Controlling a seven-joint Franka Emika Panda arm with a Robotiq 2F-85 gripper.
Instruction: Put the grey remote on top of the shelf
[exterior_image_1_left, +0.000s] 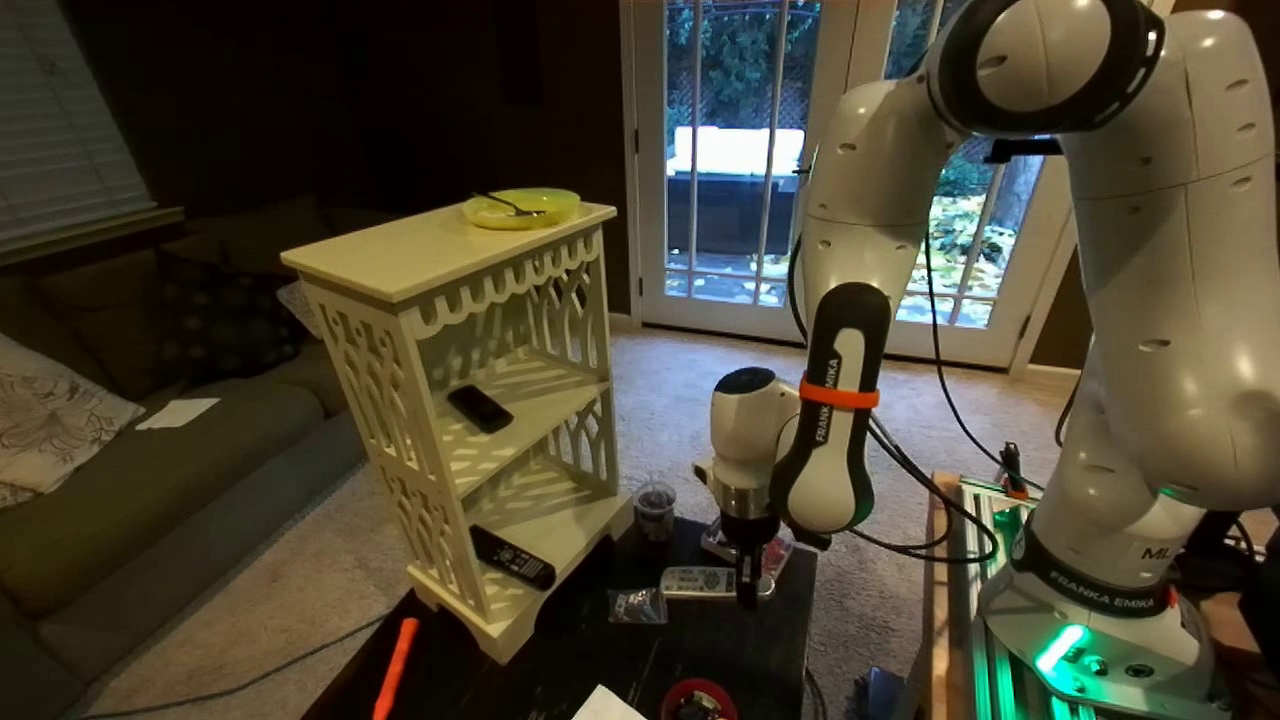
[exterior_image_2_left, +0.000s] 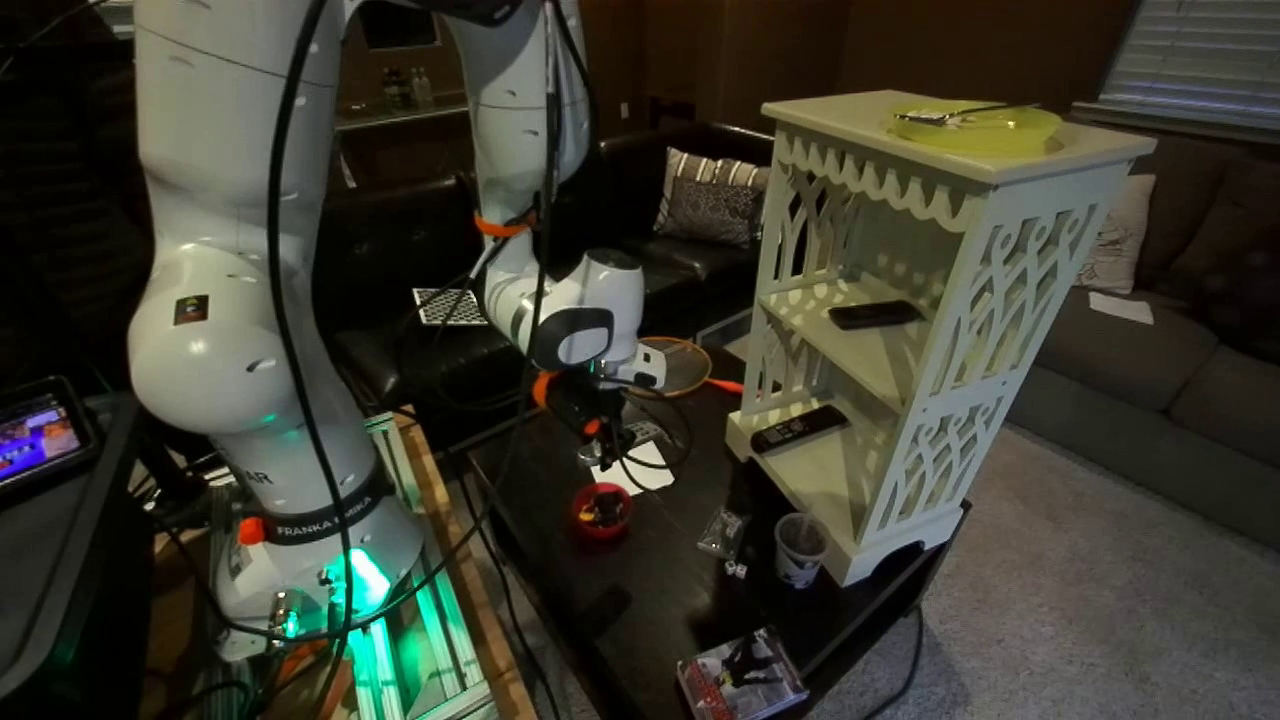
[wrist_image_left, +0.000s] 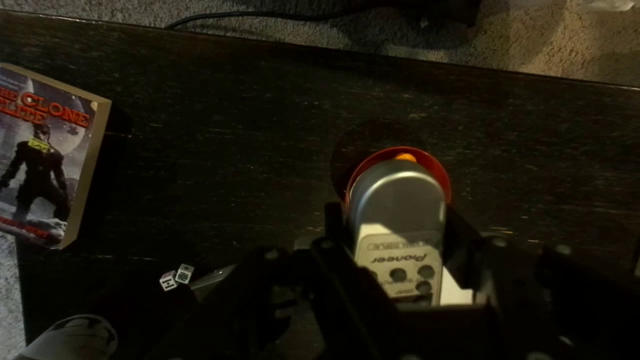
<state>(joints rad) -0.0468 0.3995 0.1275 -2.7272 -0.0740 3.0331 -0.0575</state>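
The grey remote (wrist_image_left: 400, 210) sits between the fingers of my gripper (wrist_image_left: 392, 220), which is shut on it. Its rounded end points away from the wrist, above the red bowl in the wrist view; its near part is hidden by the gripper. In an exterior view the remote (exterior_image_1_left: 697, 581) shows beside the gripper (exterior_image_1_left: 747, 588), well above the dark table. It also shows in an exterior view (exterior_image_2_left: 643, 432) by the gripper (exterior_image_2_left: 606, 445). The cream-white shelf (exterior_image_1_left: 400, 250) stands upright on the table, its top well above my gripper; it also shows in an exterior view (exterior_image_2_left: 845, 112).
A yellow plate (exterior_image_1_left: 535, 208) with a fork lies on the shelf's top, toward one end. A black remote (exterior_image_1_left: 512, 557) and a black device (exterior_image_1_left: 480, 408) lie on lower tiers. A red bowl (exterior_image_2_left: 602, 513), cup (exterior_image_2_left: 800, 550) and book (exterior_image_2_left: 742, 672) are on the table.
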